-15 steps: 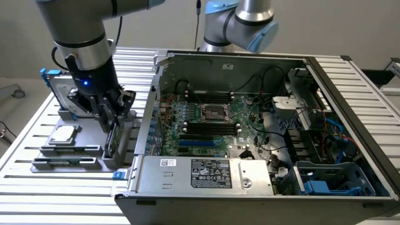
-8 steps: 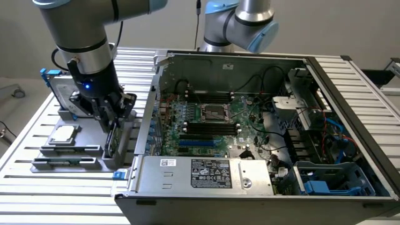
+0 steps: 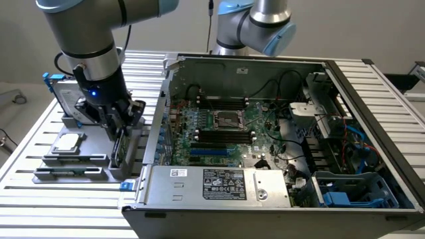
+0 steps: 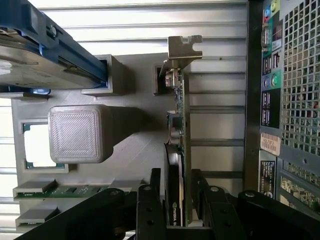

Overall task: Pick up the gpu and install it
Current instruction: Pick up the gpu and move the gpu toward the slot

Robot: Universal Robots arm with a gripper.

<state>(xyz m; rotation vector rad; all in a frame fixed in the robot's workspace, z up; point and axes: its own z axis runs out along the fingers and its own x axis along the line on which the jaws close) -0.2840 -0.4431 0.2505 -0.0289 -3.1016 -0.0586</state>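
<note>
The gpu (image 4: 177, 125) is a thin green card with a black cover and a silver end bracket (image 4: 181, 49). It stands on edge in a slot of the grey holder (image 3: 47, 160), at the exterior view's left of the open computer case (image 3: 265, 124). My gripper (image 4: 176, 182) has come down over the card's end away from the bracket. One finger (image 4: 155, 181) stands on each side of the card, with a small gap to it. In the exterior view the gripper (image 3: 118, 130) hangs straight down over the gpu (image 3: 119, 148). The jaws are open around the card.
The holder also carries a silver hard drive with blue rails (image 3: 63, 94), a square processor chip (image 3: 68, 142) and memory sticks (image 3: 66, 173). A grey block (image 4: 80, 132) rises beside the card. The case wall (image 3: 162, 114) stands close by. A second arm (image 3: 256, 25) is behind the case.
</note>
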